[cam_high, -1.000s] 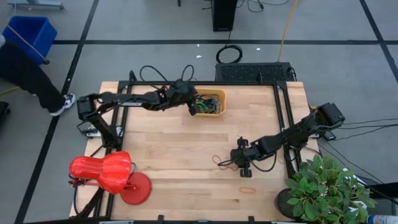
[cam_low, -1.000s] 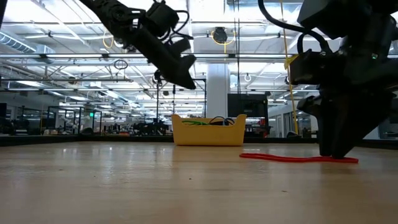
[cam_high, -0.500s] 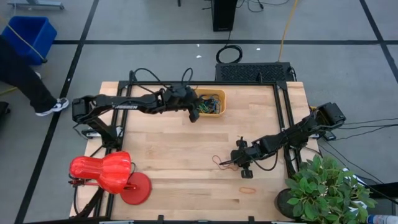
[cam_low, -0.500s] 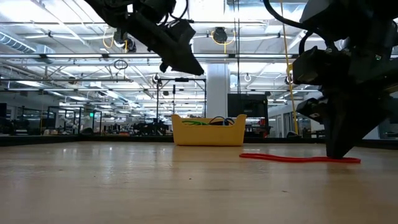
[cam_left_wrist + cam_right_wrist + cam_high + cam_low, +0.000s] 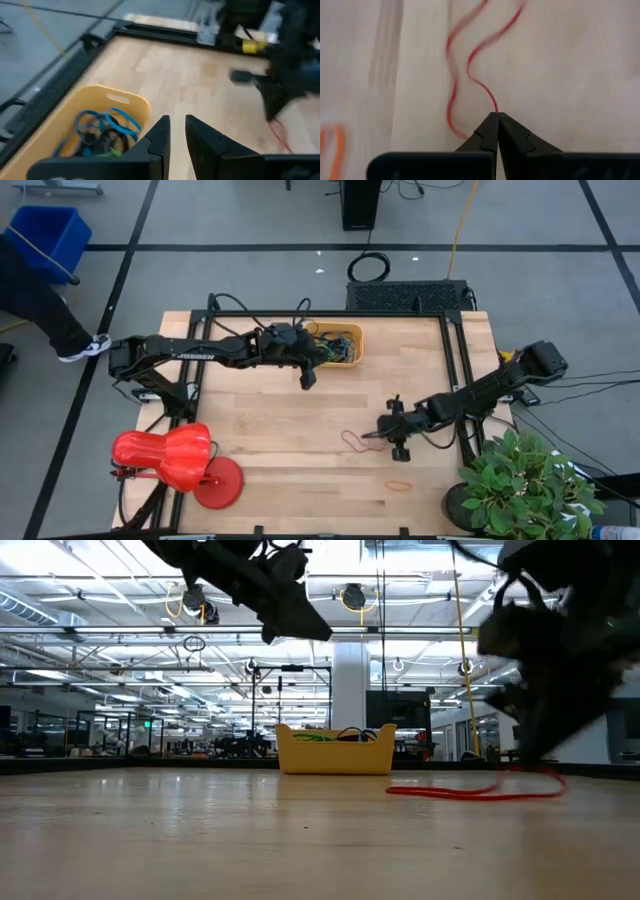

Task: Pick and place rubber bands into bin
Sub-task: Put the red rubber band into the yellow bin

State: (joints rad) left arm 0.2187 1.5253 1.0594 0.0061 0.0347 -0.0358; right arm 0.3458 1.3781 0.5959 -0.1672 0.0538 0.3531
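The orange-yellow bin (image 5: 359,346) stands at the table's far middle, with blue, green and black rubber bands (image 5: 102,131) lying in it. My left gripper (image 5: 307,379) hangs in the air just near of the bin's left end. Its fingers (image 5: 177,131) are a narrow gap apart with nothing between them. A red rubber band (image 5: 352,441) lies at the near right, with my right gripper (image 5: 373,437) shut on it. An orange rubber band (image 5: 399,485) lies flat nearer the front edge. My right gripper pinches the red band's strand (image 5: 495,108) at the very ends of its two fingers. The fingers slant down from the table's right side. The gripped end (image 5: 545,780) is raised a little, and the rest of the loop (image 5: 440,792) lies slack on the table.
A red desk lamp (image 5: 172,460) stands at the near left corner, and a potted plant (image 5: 525,485) stands off the near right corner. Black rails (image 5: 455,350) frame the tabletop. Bare wood lies between the two arms.
My right gripper has shut on the red band's right end and risen slightly. That end has come off the table while the rest stays down. My left gripper has drawn back from the bin toward the near edge, risen, and tipped nearer to level.
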